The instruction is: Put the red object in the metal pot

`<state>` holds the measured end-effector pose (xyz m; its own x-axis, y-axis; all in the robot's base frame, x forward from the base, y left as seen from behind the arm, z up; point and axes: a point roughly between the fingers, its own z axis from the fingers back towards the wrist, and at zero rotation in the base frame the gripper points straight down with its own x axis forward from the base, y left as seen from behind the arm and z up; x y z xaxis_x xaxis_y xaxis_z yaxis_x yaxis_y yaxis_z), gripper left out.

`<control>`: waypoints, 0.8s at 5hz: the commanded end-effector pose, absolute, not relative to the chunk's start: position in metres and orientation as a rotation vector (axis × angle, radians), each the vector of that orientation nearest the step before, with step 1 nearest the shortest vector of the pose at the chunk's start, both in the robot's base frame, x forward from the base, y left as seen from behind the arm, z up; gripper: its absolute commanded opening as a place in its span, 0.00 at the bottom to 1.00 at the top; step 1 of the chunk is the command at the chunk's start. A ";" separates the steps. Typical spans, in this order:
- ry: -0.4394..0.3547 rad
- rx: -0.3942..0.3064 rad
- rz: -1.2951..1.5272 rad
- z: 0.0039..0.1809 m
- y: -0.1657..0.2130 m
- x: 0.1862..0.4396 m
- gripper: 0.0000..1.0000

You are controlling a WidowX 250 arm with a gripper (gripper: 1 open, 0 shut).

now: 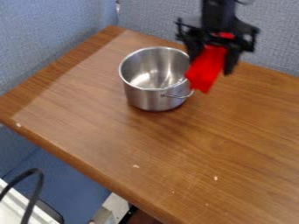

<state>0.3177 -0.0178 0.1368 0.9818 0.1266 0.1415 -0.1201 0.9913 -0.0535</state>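
1. Red block [205,69] hangs tilted in the air, pinched at its upper end by the end effector [215,54]; its lower end sits just beside the right rim of the pot, above the table, not inside the pot.
2. Table [163,149] is brown wood with a rounded near-left corner; it fills most of the view and carries the pot on its far half.
3. Blue wall [70,22] stands behind the table, along its far edges.
4. Arm [219,10] is black and comes down from the top edge, its end effector pointing down over the table's far side.
5. Pot [156,79] is shiny steel, round and straight-sided, standing upright and open; nothing shows inside it. A thin wire handle [177,88] sticks out at its right side, below the block.
6. End effector: its black fingers clamp the block from both sides, with the block's upper part between them.
7. Black cable [21,191] loops at the lower left, below the table's edge.
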 end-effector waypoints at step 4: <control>-0.179 0.038 0.174 0.130 0.018 0.318 0.00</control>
